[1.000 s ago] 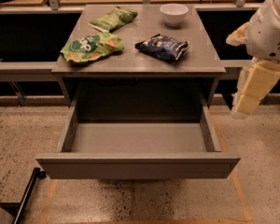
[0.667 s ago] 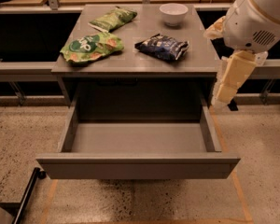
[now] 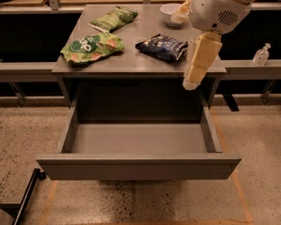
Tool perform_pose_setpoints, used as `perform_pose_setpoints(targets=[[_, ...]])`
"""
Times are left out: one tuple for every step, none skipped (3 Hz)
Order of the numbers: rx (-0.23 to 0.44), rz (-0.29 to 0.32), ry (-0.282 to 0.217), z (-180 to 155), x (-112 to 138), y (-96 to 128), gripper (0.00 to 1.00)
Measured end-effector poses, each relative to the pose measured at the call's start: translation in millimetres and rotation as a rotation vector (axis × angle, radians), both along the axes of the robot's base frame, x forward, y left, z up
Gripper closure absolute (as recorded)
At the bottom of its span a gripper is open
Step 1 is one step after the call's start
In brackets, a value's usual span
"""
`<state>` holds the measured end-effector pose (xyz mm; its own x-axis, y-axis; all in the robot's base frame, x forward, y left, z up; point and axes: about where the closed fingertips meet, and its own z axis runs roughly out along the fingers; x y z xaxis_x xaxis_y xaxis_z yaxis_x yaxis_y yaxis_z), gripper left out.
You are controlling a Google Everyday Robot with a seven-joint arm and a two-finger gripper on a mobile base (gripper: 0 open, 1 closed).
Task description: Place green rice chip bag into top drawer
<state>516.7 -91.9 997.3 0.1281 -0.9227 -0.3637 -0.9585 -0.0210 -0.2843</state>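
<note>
Seeing green bag (image 3: pixel 91 47) lying on counter (image 3: pixel 140 63), front-left, label up, nothing touching it. Seeing drawer (image 3: pixel 138 167) standing pulled out below, showing nothing inside.

Locating hand (image 3: pixel 192 80) at counter's front-right corner, hanging down off the arm, above drawer's right wall. Sitting well apart from green bag, with blue bag (image 3: pixel 161 47) lying between. Showing nothing carried. Holding hand wide open.

Judging progress as early:
- counting as done: drawer open and ready to take the bag
- counting as left: reaching across to green bag, gripping, lifting, carrying forward over the drawer, letting go inside

Noting olive bag (image 3: pixel 113 18) lying further back on counter, behind green bag, near enough in colour to confuse the target. Noting bowl (image 3: pixel 170 8) at back right, partly hidden by the arm.

Expecting the next reach to go left past or over blue bag, so watching for a brush there. Expecting the puffy bag to squash and slip under a pinch, so favouring a grip near an edge.
</note>
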Motion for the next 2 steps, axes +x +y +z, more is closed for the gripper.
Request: perform_pose_setpoints(targets=[[0.027, -0.003, -0.012, -3.6, 12.3, 12.8, 0.00], [0.081, 0.025, -0.052, -5.4, 51.3, 44.2, 0.00]])
